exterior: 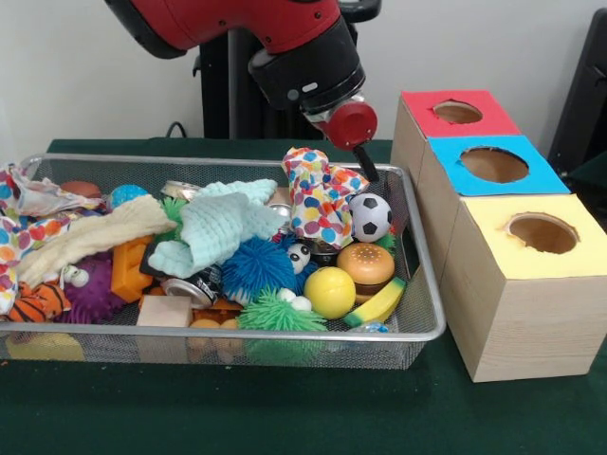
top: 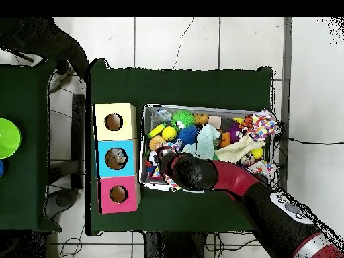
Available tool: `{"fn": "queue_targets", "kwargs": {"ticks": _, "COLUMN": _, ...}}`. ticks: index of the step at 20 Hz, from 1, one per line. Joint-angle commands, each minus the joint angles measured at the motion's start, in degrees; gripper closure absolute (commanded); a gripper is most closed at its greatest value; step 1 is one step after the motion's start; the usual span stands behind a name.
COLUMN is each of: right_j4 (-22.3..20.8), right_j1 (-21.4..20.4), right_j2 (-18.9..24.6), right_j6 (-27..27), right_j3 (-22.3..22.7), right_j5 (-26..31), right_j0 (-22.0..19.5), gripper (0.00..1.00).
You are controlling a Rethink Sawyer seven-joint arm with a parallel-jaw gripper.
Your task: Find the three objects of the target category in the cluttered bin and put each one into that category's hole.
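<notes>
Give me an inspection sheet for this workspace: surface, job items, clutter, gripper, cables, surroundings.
Surface: green cloth table, bare in front of the basket.
Job's things: wire basket heaped full; printed plastic bag at its left end in the front view; red box, blue box and yellow box in a row beside it, a hole in each top.
Clutter: polka-dot cloth, mint cloth, soccer ball, toy burger, yellow ball, blue spiky ball.
Gripper: gripper low over the basket's far corner beside the polka-dot cloth; open or shut cannot be told.
Cables: black cables on the floor.
Surroundings: tiled floor; second green table.
</notes>
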Motion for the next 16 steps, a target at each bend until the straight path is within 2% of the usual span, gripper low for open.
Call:
{"fn": "queue_targets", "kwargs": {"ticks": 1, "right_j4": -2.7, "right_j1": 4.5, "right_j2": -2.4, "right_j6": 11.0, "right_j3": -7.8, "right_j5": -2.1, "right_j0": 0.5, "gripper": 1.0}}
{"fn": "queue_targets", "kwargs": {"ticks": 12, "right_j4": -0.2, "right_j1": 10.0, "right_j2": -1.7, "right_j6": 7.5, "right_j3": -18.7, "right_j5": 5.6, "right_j0": 3.4, "gripper": 1.0}}
{"fn": "queue_targets", "kwargs": {"ticks": 16, "right_j4": 0.1, "right_j1": 12.2, "right_j2": -1.1, "right_j6": 7.0, "right_j3": -20.4, "right_j5": 6.0, "right_j0": 2.9, "gripper": 1.0}}
